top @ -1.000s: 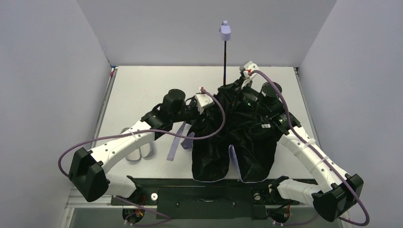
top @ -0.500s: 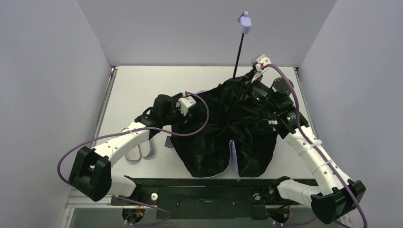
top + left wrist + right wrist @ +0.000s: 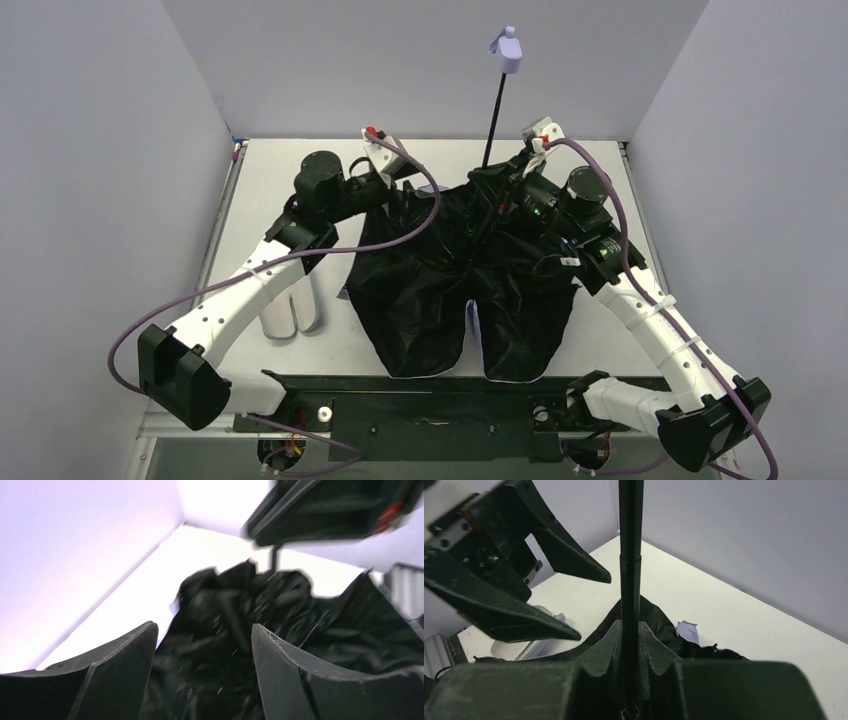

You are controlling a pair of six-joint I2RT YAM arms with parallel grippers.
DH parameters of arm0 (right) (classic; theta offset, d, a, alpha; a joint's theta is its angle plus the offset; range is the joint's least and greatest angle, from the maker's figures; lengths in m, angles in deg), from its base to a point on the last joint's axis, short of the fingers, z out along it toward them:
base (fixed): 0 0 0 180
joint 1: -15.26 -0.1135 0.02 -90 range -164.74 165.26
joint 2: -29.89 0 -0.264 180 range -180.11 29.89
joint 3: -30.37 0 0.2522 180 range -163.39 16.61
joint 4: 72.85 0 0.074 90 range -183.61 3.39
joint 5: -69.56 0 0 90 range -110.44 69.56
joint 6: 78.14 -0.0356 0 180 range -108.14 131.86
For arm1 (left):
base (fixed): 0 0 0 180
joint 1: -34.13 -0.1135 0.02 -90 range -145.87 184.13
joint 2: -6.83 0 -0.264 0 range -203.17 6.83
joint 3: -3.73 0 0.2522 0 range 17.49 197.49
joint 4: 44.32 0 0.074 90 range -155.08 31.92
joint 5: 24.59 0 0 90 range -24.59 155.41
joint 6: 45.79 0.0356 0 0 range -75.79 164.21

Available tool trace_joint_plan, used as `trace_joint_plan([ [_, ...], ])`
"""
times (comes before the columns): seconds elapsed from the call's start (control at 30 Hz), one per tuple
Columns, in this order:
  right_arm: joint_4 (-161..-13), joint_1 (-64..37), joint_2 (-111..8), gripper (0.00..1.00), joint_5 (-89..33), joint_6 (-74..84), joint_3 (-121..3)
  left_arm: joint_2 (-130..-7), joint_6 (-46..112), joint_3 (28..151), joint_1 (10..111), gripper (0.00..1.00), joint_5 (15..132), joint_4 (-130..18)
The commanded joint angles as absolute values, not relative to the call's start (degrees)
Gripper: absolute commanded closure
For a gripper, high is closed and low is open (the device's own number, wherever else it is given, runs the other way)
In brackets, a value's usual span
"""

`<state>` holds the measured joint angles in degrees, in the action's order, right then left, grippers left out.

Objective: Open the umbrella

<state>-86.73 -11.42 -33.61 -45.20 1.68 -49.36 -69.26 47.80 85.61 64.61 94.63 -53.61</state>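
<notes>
R end effector (image 3: 630, 632) clamps umbrella (image 3: 450, 290) shaft; L end effector (image 3: 202, 635) released, near canopy.

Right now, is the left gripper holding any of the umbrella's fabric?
No, the right wrist view shows the left gripper open in the air, with none of the umbrella between its fingers.

a bare white table (image 3: 270, 165) stands boxed in on three sides by plain pale grey walls (image 3: 400, 70), evenly lit.
</notes>
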Motion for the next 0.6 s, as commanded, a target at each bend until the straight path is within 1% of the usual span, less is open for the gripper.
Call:
trace_joint_plan([
  [0.0, -78.8, -12.3, -33.0, 1.00, -43.4, -0.7, -51.5, -72.0, 42.5, 89.4, 69.5, 0.37, 99.6, -44.9],
  [0.13, -78.0, -12.6, -33.0, 1.00, -43.7, -1.8, -51.7, -74.9, 40.5, 89.1, 72.6, 0.46, 100.1, -39.9],
  [0.3, -77.4, -12.5, -32.8, 1.00, -44.5, -2.9, -51.8, -78.5, 40.3, 88.6, 74.0, 0.54, 100.3, -37.3],
  [0.43, -76.6, -12.6, -32.7, 1.00, -44.6, -2.8, -51.0, -81.6, 40.7, 87.1, 74.1, 0.59, 98.5, -35.9],
  [0.57, -74.5, -12.6, -33.0, 1.00, -44.2, -0.4, -48.7, -84.2, 44.8, 80.5, 74.1, 0.60, 97.5, -34.5],
])
